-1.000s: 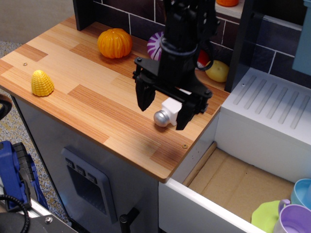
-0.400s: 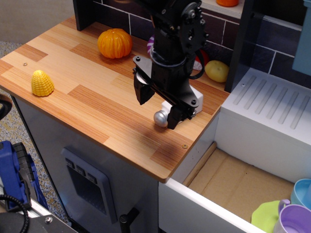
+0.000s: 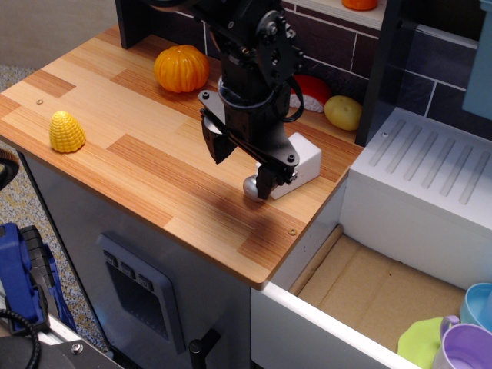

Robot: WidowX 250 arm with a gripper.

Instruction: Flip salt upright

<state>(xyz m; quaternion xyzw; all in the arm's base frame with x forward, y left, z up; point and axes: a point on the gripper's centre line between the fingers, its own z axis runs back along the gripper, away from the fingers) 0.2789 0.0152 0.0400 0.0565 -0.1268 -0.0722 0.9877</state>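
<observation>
In the single view, the salt point(image 3: 295, 163) lies on its side on the wooden counter point(image 3: 146, 161), near the right front corner and not far from the edge beside the sink. Its long axis runs along the counter surface, diagonal in the picture: the silver ball points toward the front left and the white square body toward the back right. The gripper point(image 3: 240, 164) hangs low over the ball end with its two fingers spread apart; it holds nothing, and one finger stands just in front of the ball and hides part of it. The risk, I think, is this: the ball is round and shiny, so if the fingers close on it, it can slip out and the shaker can roll or slide toward the near edge and fall into the sink. A finger coming down on the body could also push it away instead of catching it.
</observation>
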